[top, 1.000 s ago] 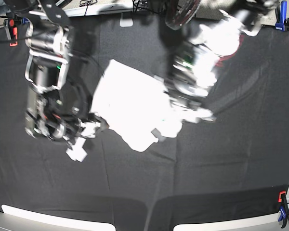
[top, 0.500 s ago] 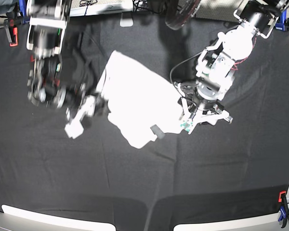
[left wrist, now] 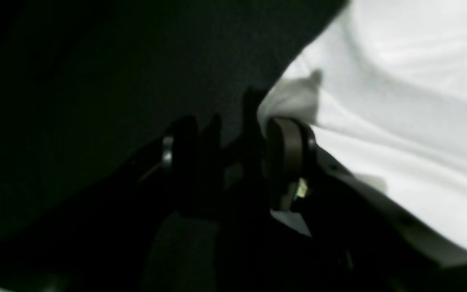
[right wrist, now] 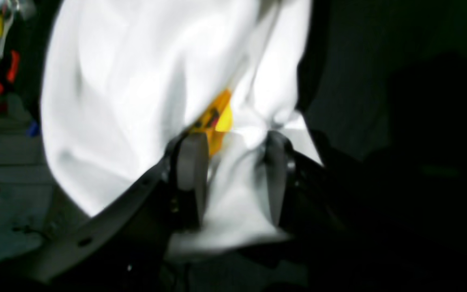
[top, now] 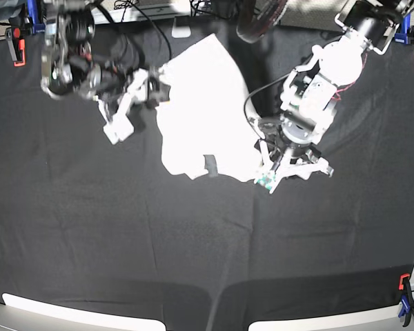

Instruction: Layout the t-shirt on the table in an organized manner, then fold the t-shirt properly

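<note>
Lying bunched on the table point(top: 193, 262), upper middle: the t-shirt point(top: 200, 110), white side up, a yellow-orange scrap of print showing in a crease. Right gripper point(right wrist: 231, 178) at its far-left edge, fingers point(right wrist: 191, 174) part-closed with cloth gathered between them. Left gripper point(left wrist: 233, 162) at its near-right corner, one finger against the hem; grip cannot be told

The left arm's white moulded shell point(top: 334, 65) carries black joints, a thin black cable and red wiring. Its hand point(top: 279, 165) has pale angular fingers. The right arm's black-and-silver body point(top: 69, 52) ends in a hand point(top: 134, 93) with white fingers and dark rounded pads point(right wrist: 276, 174).
</note>
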